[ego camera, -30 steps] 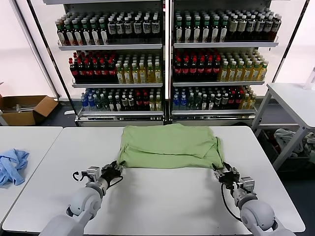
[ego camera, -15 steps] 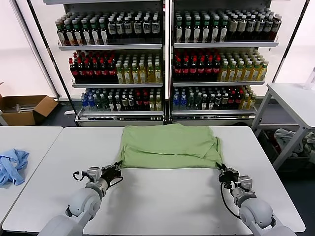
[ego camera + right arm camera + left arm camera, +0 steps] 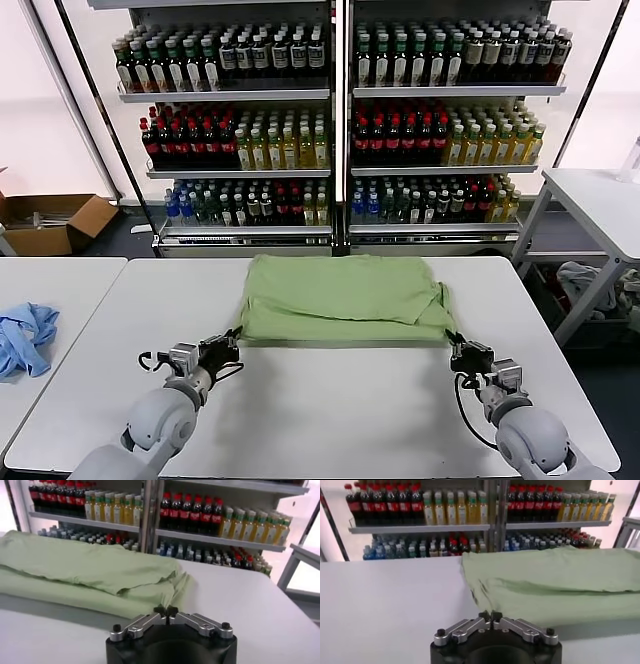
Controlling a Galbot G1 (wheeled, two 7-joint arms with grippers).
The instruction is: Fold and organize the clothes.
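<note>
My left gripper [image 3: 234, 341] sits low over the white table [image 3: 320, 420], its fingers pinched together at the near left corner of the shirt [image 3: 340, 296]. In my left wrist view the fingertips [image 3: 490, 616] meet with the green hem just beyond them; I cannot tell whether any cloth is caught between. My right gripper [image 3: 457, 345] is pressed closed the same way at the near right corner, and there too the tips [image 3: 166, 611] meet at the cloth's edge, hold uncertain.

The one light green shirt lies folded in layers across the far middle of the table, between my two grippers. No print or buttons show on it.

On a second table to the left lies one crumpled blue cloth [image 3: 26, 337]. Past it, on the floor, is one open cardboard box [image 3: 50, 222]. A third table [image 3: 600, 205] stands far right.

Behind everything are two shelf units [image 3: 335, 130], three visible shelves each, packed with bottles: dark, red and yellow-green. Their labels are too small to read.
</note>
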